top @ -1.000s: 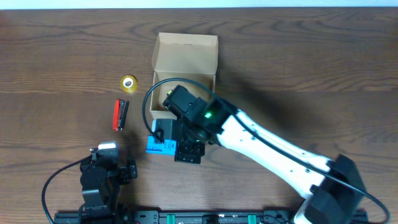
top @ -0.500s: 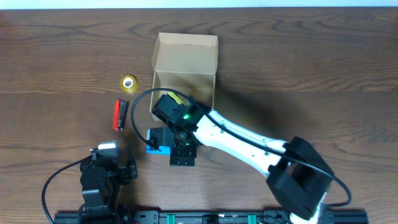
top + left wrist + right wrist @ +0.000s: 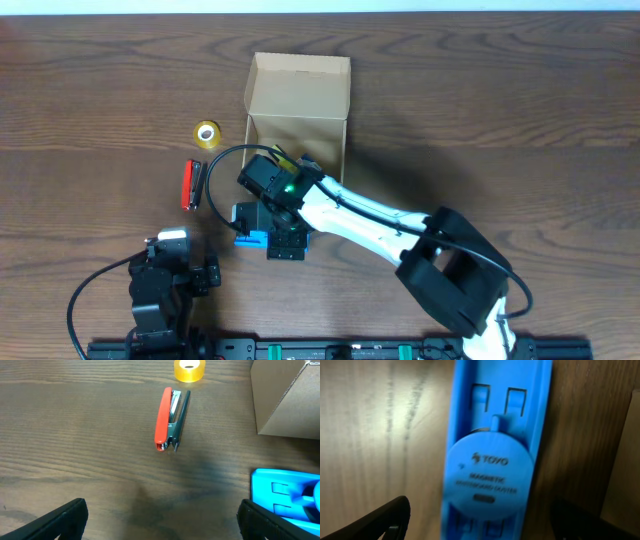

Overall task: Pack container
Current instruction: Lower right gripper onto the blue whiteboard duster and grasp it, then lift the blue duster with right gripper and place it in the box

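A plain tan cardboard container [image 3: 298, 118] sits upper centre of the overhead frame, upright on the counter [image 3: 500, 100], flap lid open.

A dark brown wooden table [image 3: 75, 435] fills the view. Near the middle lies a red and grey stapler [image 3: 170, 420], lengthwise pointing away from the camera. Beyond it, at the top edge, sits a small yellow roll of tape [image 3: 189, 370], partly cut off. The corner of a plain tan cardboard box [image 3: 285, 400] stands at upper right. Below it, at lower right, lies a bright blue plastic object [image 3: 282, 500] with rectangular cut-outs. The left gripper [image 3: 165, 522] shows two black fingers [image 3: 62, 520] in the bottom corners, spread wide, holding nothing.
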Motion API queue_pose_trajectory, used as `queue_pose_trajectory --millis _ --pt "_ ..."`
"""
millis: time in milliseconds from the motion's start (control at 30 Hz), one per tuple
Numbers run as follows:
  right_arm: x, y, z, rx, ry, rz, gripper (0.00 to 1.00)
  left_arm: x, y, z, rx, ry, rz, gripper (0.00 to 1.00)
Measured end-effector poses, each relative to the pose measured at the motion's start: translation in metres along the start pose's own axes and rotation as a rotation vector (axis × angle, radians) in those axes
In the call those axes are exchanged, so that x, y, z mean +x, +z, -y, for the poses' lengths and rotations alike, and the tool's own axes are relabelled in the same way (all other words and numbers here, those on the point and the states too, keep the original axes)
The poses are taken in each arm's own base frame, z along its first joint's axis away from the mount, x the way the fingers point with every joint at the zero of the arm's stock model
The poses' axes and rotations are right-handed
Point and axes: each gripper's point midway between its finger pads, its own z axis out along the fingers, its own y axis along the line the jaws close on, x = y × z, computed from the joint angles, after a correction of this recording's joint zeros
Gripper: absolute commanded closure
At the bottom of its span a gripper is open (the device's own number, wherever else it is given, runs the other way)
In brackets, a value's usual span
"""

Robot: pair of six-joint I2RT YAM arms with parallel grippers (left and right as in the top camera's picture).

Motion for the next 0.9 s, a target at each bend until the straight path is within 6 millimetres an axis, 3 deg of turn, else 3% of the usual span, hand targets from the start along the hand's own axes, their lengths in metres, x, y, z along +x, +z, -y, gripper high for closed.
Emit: queue_pose_trajectory --millis 233,533,900 --pt "0.007 0.014 0.005 0.016 0.003 -0.036 0.18 0.0 0.0 0.0 0.0 0.0 0.0 0.05" --pt "0.009 0.019 0.007 0.021 -0.004 -0.05 0.67 0.0 0.0 0.0 0.0 0.0 0.0 0.05" --pt "0.009 0.013 0.009 0.038 0.021 -0.055 0.68 0.0 0.0 0.0 0.0 0.0 0.0 0.05"
